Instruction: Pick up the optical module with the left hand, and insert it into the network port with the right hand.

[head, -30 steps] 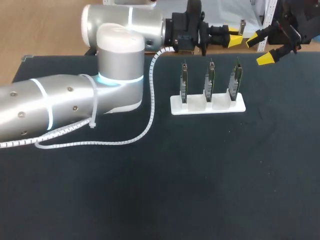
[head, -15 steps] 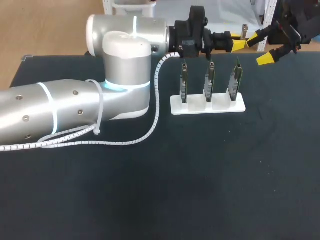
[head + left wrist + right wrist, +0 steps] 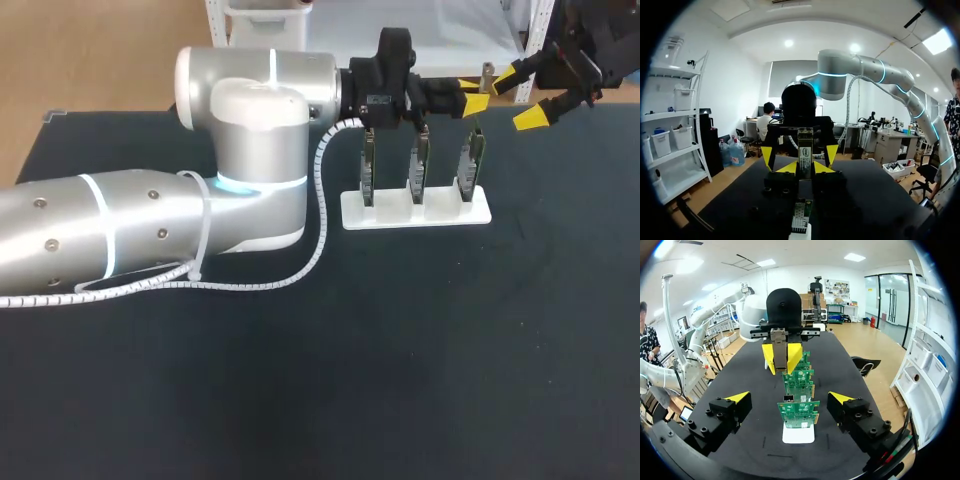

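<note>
Head view: the left arm lies across the dark surface [image 3: 400,350]. Its end effector [image 3: 475,100] is closed on the module [image 3: 487,72], which it holds above the rightmost of three boards [image 3: 421,160] standing upright in a white stand [image 3: 415,212]. The right end effector [image 3: 522,97] hangs just beyond, fingers spread open.

Left wrist view: the module stands upright between the yellow tips, pressed from both sides. The right end effector faces it, its tips wide to either side.

Right wrist view: the open fingers flank the row of boards. Above the boards, the left end effector grips the module.
</note>
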Robot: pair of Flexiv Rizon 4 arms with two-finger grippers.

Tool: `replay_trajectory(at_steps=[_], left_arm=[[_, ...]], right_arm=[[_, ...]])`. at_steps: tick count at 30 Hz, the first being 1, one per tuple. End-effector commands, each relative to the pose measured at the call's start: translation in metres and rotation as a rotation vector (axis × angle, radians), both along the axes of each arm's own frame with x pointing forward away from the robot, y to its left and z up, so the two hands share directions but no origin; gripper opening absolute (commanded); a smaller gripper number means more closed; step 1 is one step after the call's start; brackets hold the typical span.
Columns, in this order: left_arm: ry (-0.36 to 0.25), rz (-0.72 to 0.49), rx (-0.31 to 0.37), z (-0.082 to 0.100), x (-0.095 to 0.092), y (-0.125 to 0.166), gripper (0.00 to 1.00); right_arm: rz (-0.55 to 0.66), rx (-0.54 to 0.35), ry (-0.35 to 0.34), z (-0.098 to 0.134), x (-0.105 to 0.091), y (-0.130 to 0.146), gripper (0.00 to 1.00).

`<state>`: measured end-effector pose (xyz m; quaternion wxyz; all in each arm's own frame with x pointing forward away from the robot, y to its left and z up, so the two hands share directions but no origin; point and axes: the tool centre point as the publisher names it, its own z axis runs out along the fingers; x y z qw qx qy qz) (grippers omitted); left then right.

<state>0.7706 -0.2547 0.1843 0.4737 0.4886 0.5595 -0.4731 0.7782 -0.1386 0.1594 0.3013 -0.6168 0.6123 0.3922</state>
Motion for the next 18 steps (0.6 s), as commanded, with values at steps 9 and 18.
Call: replay_trajectory(at_steps=[9, 18], left_arm=[[0.013, 0.012, 0.002, -0.0050, 0.0026, -0.0010, 0.00], [0.015, 0.023, 0.004, -0.0071, 0.0051, -0.0003, 0.00]], right_arm=[[-0.005, -0.001, -0.005, 0.0000, -0.0030, 0.0005, 1.00], [-0.005, -0.001, -0.005, 0.0000, -0.0030, 0.0005, 1.00]])
